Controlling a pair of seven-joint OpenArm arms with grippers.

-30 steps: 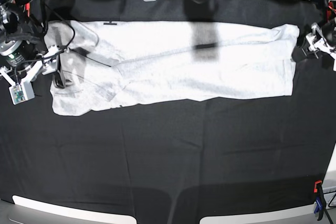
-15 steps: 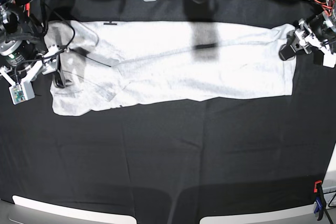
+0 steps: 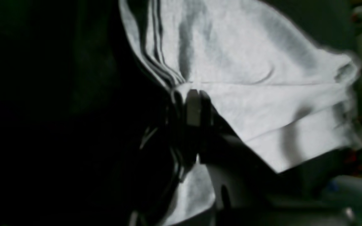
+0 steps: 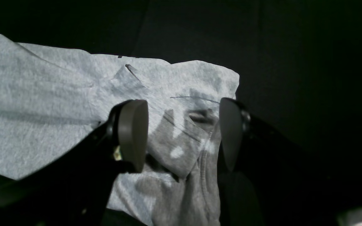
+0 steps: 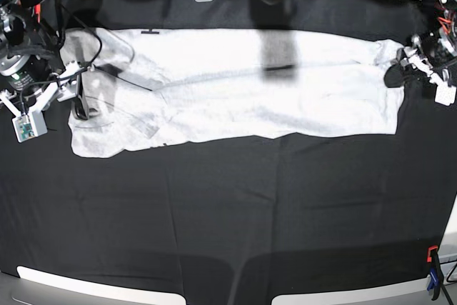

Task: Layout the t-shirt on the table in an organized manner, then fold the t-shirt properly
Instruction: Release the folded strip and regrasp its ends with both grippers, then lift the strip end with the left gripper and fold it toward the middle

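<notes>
T-shirt (image 5: 235,83): you see it folded into a long, pale grey band lying across the far half of the table (image 5: 228,212), running side to side in the base view.
Right gripper (image 4: 181,135): its jaws stand wide apart, released, one on each side of a rumpled sleeve end; the wrist view shows cloth lying between and beneath the two pads (image 4: 134,135), but neither presses on it.
Right gripper, base view (image 5: 82,98): it sits over the shirt's end on that view's left.
Left gripper (image 3: 193,106): your left wrist view shows its jaws clenched on a bunched edge of the shirt, with gathered folds fanning away from the pinch point.
Left gripper, base view (image 5: 400,69): it meets the shirt's end at that view's right edge, partway between the corners.
Clamp (image 5: 433,276): a red and blue one grips the table's near edge.
</notes>
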